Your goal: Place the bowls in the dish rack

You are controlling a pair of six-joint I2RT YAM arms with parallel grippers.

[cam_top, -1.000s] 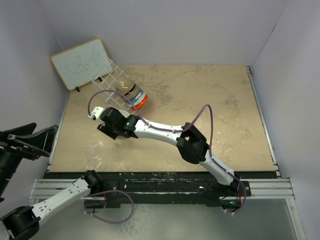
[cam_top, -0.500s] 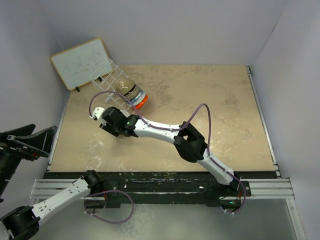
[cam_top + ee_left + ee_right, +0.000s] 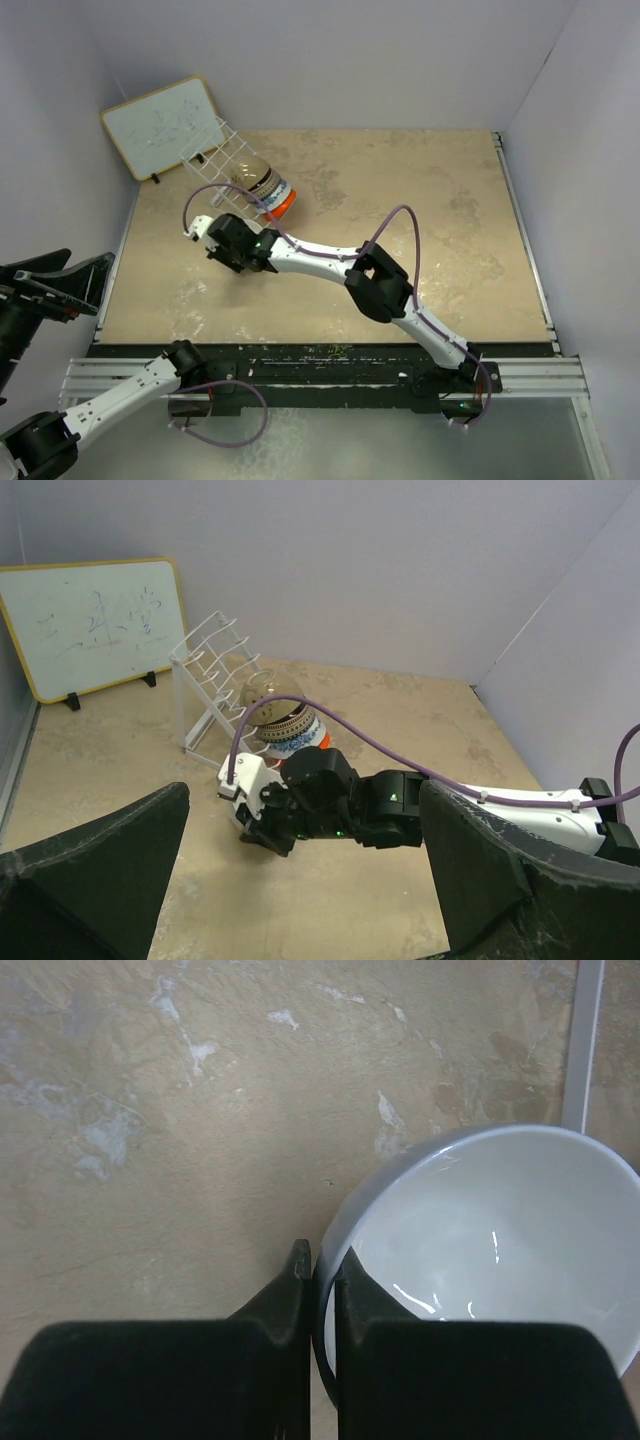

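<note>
1. Bowls (image 3: 268,185): at least three are nested together in the dish rack (image 3: 212,150) at the far left of the table (image 3: 430,200). One is pale and brownish, one is patterned and one is orange-red.
2. I judge the job more than half done. The white bowl (image 3: 490,1250) is not yet in the rack, and I cannot make out a black one anywhere.
3. The white bowl sits upright on the table, near the rack on its near side. The overhead view hides it under the arm.
4. The right gripper (image 3: 322,1262) is closed narrow and pinches the bowl's near rim, one finger inside and one outside.
5. The left gripper (image 3: 70,278) hangs off the table's left edge with its jaws wide, holding nothing.
</note>
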